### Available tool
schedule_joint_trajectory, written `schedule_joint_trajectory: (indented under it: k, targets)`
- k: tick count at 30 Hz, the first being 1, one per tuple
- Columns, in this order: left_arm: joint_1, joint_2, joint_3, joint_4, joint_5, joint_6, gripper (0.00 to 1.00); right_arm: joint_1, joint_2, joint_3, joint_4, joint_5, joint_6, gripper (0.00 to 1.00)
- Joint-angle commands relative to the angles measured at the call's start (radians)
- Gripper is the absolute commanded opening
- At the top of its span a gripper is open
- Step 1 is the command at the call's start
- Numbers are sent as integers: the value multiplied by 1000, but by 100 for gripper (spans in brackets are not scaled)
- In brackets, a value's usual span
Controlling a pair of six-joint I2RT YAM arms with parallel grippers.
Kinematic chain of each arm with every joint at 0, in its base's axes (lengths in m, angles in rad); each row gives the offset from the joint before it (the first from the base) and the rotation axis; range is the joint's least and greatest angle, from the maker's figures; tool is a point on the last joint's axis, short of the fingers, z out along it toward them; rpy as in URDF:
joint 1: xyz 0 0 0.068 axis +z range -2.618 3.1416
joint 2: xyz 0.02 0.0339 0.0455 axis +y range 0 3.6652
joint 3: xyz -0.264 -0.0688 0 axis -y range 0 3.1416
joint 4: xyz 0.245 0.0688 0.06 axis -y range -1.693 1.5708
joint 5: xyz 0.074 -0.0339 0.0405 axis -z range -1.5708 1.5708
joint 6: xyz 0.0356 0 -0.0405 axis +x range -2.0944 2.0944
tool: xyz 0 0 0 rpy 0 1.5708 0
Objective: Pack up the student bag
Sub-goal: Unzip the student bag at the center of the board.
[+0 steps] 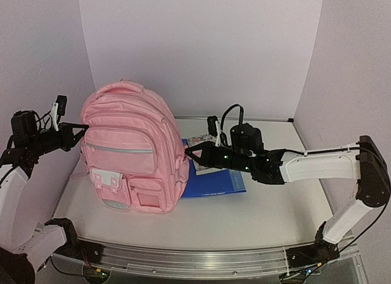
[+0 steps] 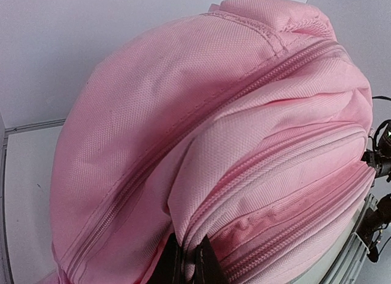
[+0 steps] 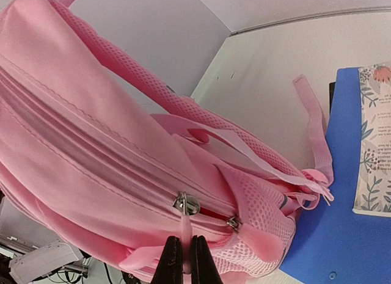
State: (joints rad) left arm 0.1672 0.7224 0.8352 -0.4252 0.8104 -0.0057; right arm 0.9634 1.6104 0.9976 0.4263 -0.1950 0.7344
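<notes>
Backpack (image 1: pixel 131 149) upright, contents hidden; right jaws pinch its zipper pull (image 3: pixel 185 228), left jaws clamp its fabric.

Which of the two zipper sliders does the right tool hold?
The larger slider: its pink tab runs into the shut right tool; the smaller slider hangs free.

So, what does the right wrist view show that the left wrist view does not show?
Only the right wrist view shows the right tool pinching the pink zip pull, the mesh shoulder strap, the blue folder and the floral booklet. Only the left wrist view shows the left tool, closed on the bag's fabric. Both show the student bag and the white table.
</notes>
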Motion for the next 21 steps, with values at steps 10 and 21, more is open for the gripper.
schedule_joint_trajectory:
  k: [10,21]
  targets:
    - [-57,49,-5,63,63,-42,0,4,-70,310,-167,-35,-127,0]
    - [-160,160,75,60,38,-27,0,84,46,583,-259,45,-218,0]
